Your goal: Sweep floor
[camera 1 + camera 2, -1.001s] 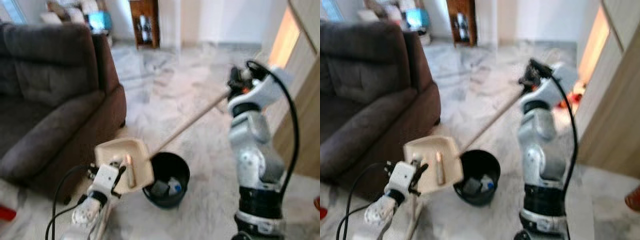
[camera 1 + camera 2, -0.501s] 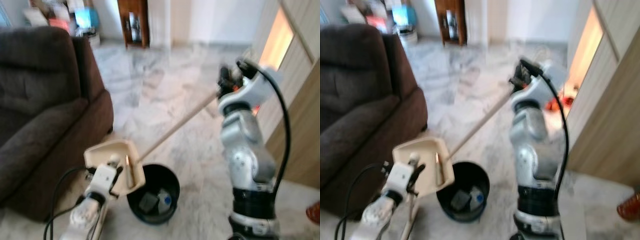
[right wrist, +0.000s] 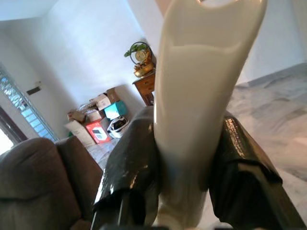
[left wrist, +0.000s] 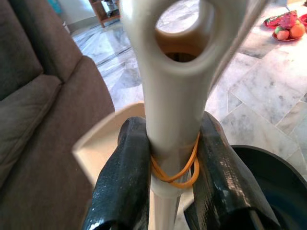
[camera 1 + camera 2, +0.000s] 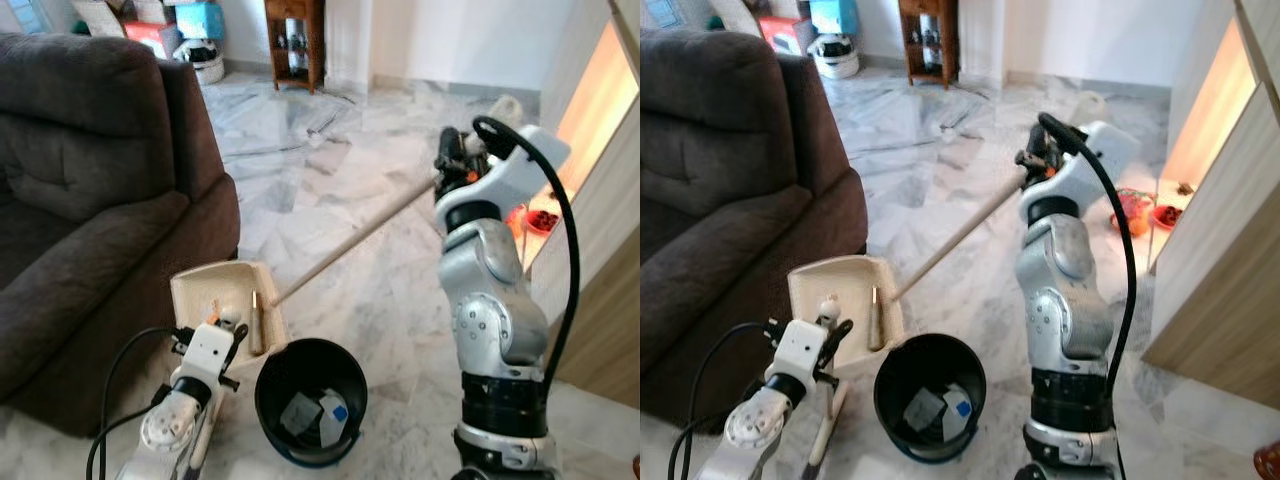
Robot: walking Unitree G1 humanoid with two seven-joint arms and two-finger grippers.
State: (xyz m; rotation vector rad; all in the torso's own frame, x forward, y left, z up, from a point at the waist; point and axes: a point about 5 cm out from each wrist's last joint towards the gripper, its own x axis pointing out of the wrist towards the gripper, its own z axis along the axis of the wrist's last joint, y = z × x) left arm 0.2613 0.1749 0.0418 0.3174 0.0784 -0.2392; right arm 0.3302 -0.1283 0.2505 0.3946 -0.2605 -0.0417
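Tipped about as before, the dustpan (image 5: 228,305) sits clamped in the right claw (image 4: 165,177), just above the bin (image 5: 308,400) (rubbish already inside); left claw (image 3: 184,167) grips the broom handle (image 5: 355,240). Emptying not yet begun, sweeping possibly remains.

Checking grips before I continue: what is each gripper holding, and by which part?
The left gripper clamps the broom by its handle, near the orange rubber band. The right gripper clamps the dustpan at the top end of its stick.

Cream dustpan (image 5: 228,305) tilted beside black bin (image 5: 308,400), dustpan handle (image 5: 355,242) slanting across.
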